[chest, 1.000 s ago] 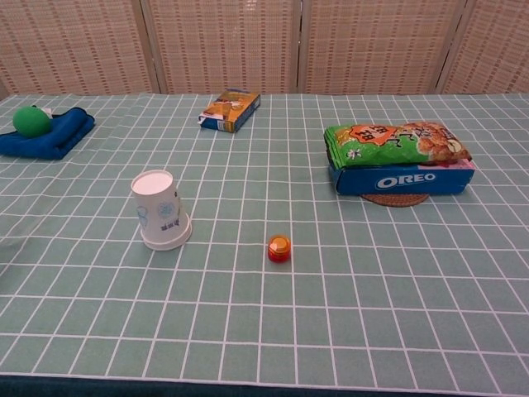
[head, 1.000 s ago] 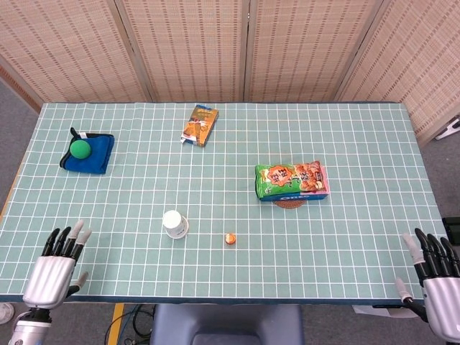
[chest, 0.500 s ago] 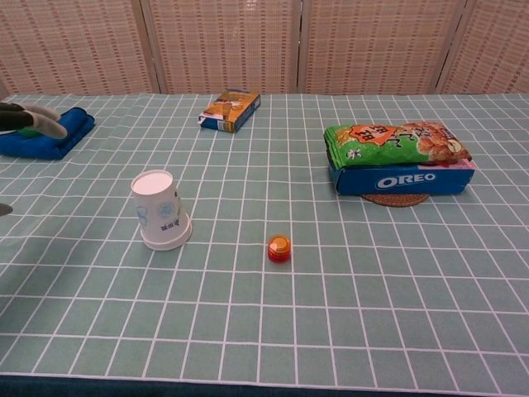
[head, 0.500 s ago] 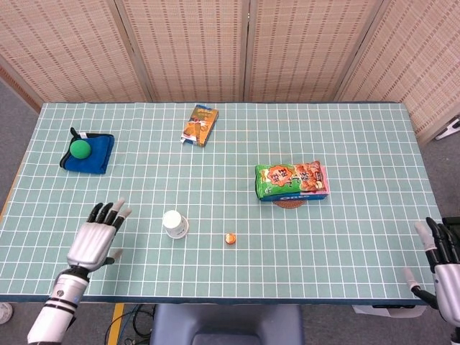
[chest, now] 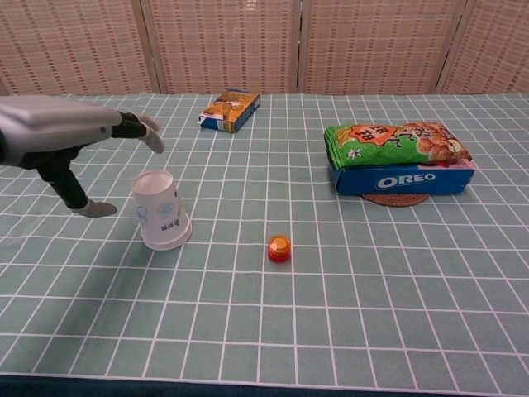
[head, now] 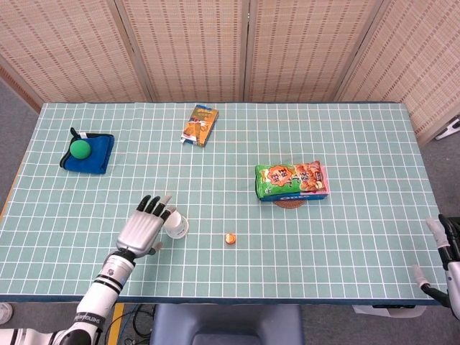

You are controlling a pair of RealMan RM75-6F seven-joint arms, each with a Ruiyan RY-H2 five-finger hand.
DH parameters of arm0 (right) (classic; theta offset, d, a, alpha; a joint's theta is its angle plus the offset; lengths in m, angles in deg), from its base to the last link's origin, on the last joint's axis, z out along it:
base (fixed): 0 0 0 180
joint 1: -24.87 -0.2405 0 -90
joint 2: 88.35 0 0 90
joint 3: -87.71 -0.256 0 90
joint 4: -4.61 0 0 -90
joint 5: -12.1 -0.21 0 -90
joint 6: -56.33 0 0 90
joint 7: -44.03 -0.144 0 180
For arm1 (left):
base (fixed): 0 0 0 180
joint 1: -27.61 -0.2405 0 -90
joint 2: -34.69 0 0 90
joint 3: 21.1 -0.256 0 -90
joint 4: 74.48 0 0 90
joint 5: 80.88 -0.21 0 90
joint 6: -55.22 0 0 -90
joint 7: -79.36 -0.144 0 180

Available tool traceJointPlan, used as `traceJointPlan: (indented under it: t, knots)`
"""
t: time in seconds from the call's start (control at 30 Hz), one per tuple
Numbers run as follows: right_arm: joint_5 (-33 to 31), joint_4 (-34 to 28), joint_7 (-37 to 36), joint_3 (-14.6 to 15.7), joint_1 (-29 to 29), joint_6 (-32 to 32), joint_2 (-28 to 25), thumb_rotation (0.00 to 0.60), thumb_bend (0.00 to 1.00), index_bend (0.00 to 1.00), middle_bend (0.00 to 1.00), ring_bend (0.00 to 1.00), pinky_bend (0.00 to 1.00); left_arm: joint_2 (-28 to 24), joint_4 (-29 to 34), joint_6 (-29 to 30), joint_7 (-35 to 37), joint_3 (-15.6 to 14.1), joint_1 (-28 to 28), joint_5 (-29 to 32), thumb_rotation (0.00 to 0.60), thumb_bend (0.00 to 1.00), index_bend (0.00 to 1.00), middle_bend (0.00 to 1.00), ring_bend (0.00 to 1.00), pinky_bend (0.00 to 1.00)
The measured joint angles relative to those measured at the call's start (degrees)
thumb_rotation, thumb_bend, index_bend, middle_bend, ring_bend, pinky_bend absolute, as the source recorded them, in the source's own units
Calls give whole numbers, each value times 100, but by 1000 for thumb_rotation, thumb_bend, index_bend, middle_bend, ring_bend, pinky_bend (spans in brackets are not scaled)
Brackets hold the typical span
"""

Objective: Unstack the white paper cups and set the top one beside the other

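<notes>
Cups are the target here: the white paper cups with faint blue print (chest: 161,208) stand nested and upside down, wide rim on the green gridded counter (head: 345,129), in the lower left of centre in both views. We cannot make out the seam between the two cups.

We judge this to be the approach step, with nothing yet lifted. Our left hand (head: 147,226), silver-backed with dark fingers, sits just left of the stack in the head view. In the chest view it hovers at about the height of the cup tops, fingers spread and stretched forward, thumb hanging below. It holds nothing, and we cannot tell whether it touches the cups. Our right hand (head: 447,253) is only partly visible at the lower right edge of the head view, well apart from the cups; what shows looks spread and empty.

The next move, as we read it, calls for wrapping the left fingers around the outer cup near its upturned base, while the inner one is kept down, perhaps by the right hand.

Other things lie on the counter:
- a small orange and red bottle cap (chest: 279,246), right of the cups
- a green snack bag on a blue Oreo box (chest: 400,162), at right
- a small orange carton (head: 200,123), at upper centre
- a green ball on a blue folded cloth (head: 87,151), at upper left
</notes>
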Motion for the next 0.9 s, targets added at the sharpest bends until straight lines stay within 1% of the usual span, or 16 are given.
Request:
traceJointPlan:
  t: [0.13,0.3,0.57,0.9]
  knots:
    - [72,39,-154,33,32,-106,-56,600,310,7,0,0,0,217,-167,54,-70,-16,322,289,600,295,190,0,0,0]
    - [73,62,-210,38,61,-179,-72,600,310,7,0,0,0,311,-417,34,-26,-30,637,569,600,295,191,0,0,0]
    - [-35,52,-160,9,35,-145,-57,600,310,7,0,0,0,186,-562,-77,214,-61,951,755,600,295,201,0,0,0]
    - [-83,35,-137,-1,19,-135,-57,600,310,8,0,0,0,125,-820,-234,572,-236,1170,944,600,295,253,0,0,0]
